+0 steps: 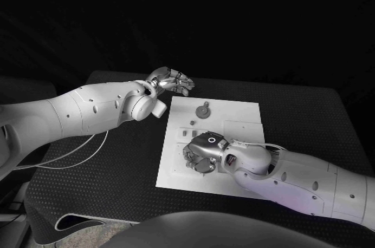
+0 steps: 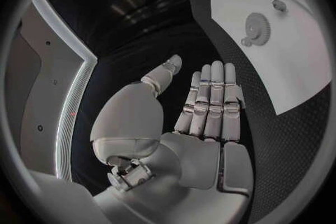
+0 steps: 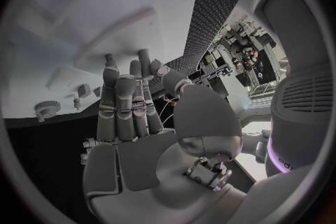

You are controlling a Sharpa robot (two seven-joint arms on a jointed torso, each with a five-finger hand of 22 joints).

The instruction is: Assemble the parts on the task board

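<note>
While the board (image 1: 234, 115) lies mid-table (image 1: 312, 112), we see a gear (image 1: 204, 111) near its far edge and small parts (image 1: 191, 132) beside our R hand (image 1: 201, 152), which hovers over the board's near half, fingers curled in towards the thumb, holding a small part. Our L hand (image 1: 173, 80) sits off the board's far-left corner, fingers together, released.

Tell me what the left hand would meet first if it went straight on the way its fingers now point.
Probably nothing: the left hand is open beside the task board, fingers running along its edge over the black table. The gear-shaped part lies off to the side. Depth is unclear.
</note>
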